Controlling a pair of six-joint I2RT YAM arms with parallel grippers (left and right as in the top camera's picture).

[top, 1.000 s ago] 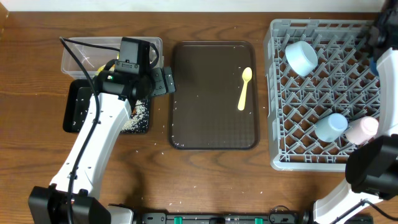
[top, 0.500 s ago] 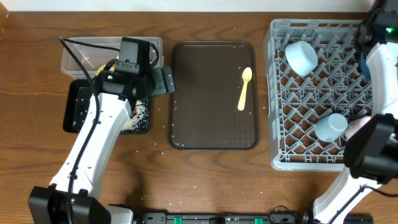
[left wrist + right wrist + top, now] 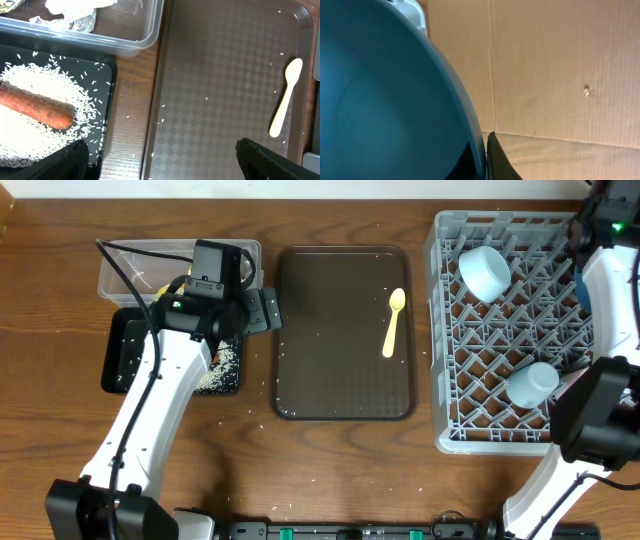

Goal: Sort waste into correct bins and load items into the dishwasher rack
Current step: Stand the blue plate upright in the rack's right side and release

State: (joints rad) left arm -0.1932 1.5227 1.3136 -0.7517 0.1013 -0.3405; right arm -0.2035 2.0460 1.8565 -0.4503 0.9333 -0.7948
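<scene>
A big dark-blue bowl (image 3: 385, 100) fills the right wrist view, and my right gripper (image 3: 487, 152) is shut on its rim. The right arm (image 3: 605, 270) reaches along the right edge of the grey dishwasher rack (image 3: 500, 435). In the rack lie a small pale-blue bowl (image 3: 485, 272) and a light-blue cup (image 3: 530, 383). The yellow spoon (image 3: 393, 323) (image 3: 286, 97) lies on the brown tray (image 3: 330, 380). My left gripper (image 3: 266, 310) (image 3: 160, 150) hangs open and holds nothing, over the gap between the black tray (image 3: 102, 75) and the brown tray.
The clear tub (image 3: 120, 275) (image 3: 130, 35) holds crumpled tissue (image 3: 70, 12). An orange carrot (image 3: 37, 107) lies on rice (image 3: 30, 80) in the black tray (image 3: 125, 365). Stray rice grains dot the brown tray and the wood. A cardboard wall stands behind the table.
The right arm has swung toward the back along the rack's right edge and now covers the pink cup. The left arm has not moved.
</scene>
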